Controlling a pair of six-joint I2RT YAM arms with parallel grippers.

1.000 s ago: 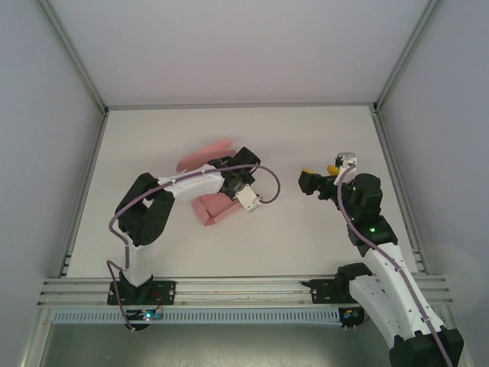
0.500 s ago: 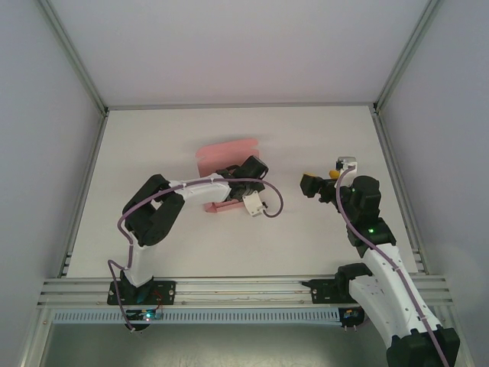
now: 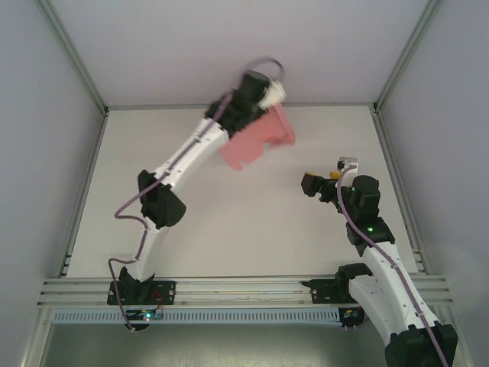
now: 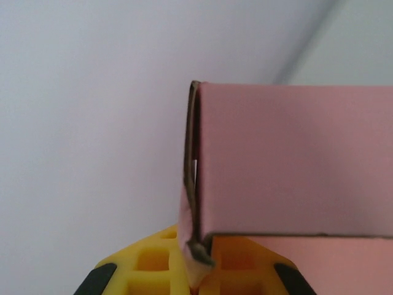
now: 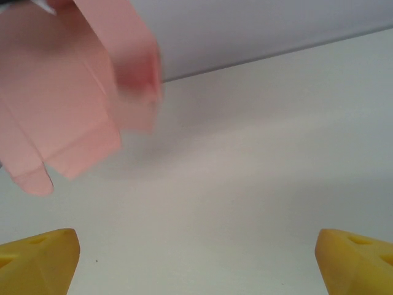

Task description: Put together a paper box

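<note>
The pink paper box hangs in the air near the back of the table, partly folded, with flaps pointing down-left. My left gripper is raised high and far forward, shut on the box's upper edge. In the left wrist view a folded corner of the paper box is pinched between the yellow fingers. My right gripper stands open at the right, well above the table, with nothing between its yellow fingertips. In the right wrist view the paper box floats blurred at upper left.
The white table is fenced by metal frame rails and grey walls on three sides. The left arm stretches diagonally across the table's left half. The right arm's base stands at the near right edge.
The left arm has swung up and far forward, lifting the pink box off the table's middle into the air near the back wall. The right gripper has stayed put.
</note>
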